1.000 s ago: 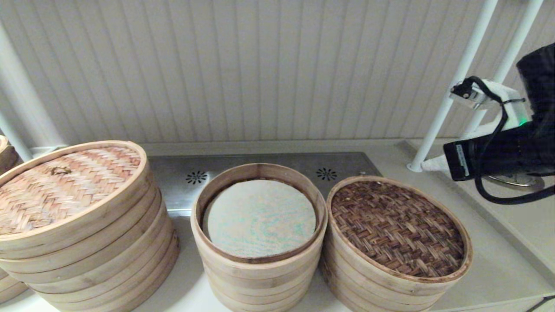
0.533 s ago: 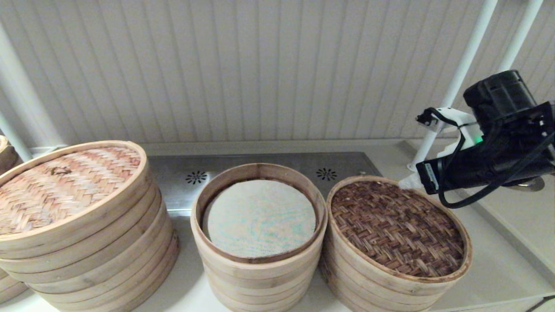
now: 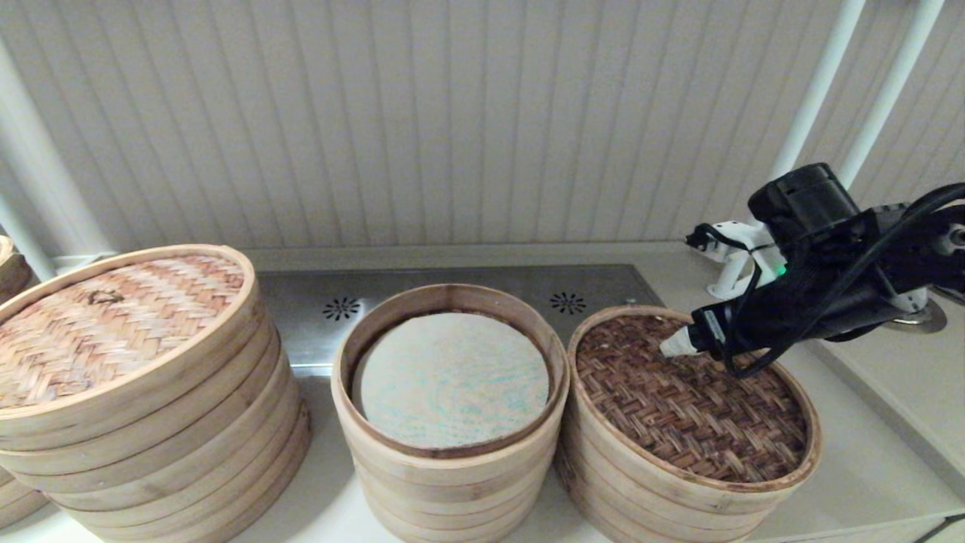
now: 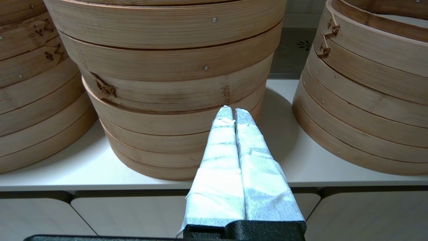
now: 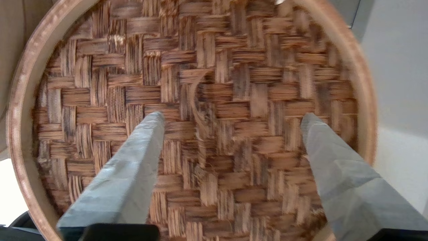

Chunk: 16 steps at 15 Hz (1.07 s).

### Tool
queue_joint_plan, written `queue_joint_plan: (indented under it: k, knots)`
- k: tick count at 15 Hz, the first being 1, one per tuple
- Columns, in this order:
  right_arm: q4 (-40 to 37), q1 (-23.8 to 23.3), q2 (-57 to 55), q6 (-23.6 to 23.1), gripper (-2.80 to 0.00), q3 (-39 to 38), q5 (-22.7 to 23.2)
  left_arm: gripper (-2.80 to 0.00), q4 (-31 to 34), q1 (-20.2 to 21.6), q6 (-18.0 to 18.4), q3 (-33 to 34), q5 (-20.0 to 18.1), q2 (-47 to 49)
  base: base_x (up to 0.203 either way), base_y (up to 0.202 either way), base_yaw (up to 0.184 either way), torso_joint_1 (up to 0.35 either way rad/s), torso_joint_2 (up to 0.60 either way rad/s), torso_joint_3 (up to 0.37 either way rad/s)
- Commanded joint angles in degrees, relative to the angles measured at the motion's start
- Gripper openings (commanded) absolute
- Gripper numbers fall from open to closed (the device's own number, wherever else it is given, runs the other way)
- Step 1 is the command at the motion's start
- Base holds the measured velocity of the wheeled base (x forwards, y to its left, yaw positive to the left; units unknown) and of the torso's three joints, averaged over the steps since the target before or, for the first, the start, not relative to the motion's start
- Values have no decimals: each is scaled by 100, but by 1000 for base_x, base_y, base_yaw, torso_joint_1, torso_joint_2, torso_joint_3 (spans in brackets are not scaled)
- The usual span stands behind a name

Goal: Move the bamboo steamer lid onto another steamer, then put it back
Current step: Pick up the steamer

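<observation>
Right gripper fingers: the right gripper [image 5: 230, 120] had its two taped fingers [image 5: 133, 167] spread wide apart, holding nothing.
Right gripper place: it hung over the far part of the bamboo steamer lid [image 3: 690, 396], tips pointed at the dark weave; contact could not be told.
Lid: the dark brown herringbone lid lay flat in its pale hoop on the rightmost steamer stack [image 3: 663, 498].
Neighbouring steamer: the open middle steamer [image 3: 450, 483], with a pale mesh liner [image 3: 452, 381] inside its pale bamboo rim, stood just beside the lidded stack, on its left.
Left gripper: the left gripper [image 4: 234, 113] had its wrapped fingers pressed together, empty, low before the counter edge [image 4: 100, 182], pointing at the widest steamer stack [image 3: 151, 445].
Widest stack: it carried a tan woven lid [image 3: 113, 320] with a small knot.
</observation>
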State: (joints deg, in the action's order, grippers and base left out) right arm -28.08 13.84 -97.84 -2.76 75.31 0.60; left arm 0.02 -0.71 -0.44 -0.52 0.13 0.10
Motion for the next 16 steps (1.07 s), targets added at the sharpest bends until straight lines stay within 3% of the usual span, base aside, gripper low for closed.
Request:
queue_joint_plan:
  k: [1,12,13,16]
  knots:
    - [-13,23,-231,2,0,-4,20,-280,-2,0,0,0,4,-1,0,0,0,0,0,0]
    - [92,31,-236,-117,0,-122,46,-280,-2,0,-6,0,4,-1,0,0,0,0,0,0]
    - [92,31,-239,-145,-280,-131,46,-280,-2,0,-2,0,2,-1,0,0,0,0,0,0]
    - [92,23,-254,-155,-280,-113,55,-280,-2,0,-9,0,4,-1,0,0,0,0,0,0]
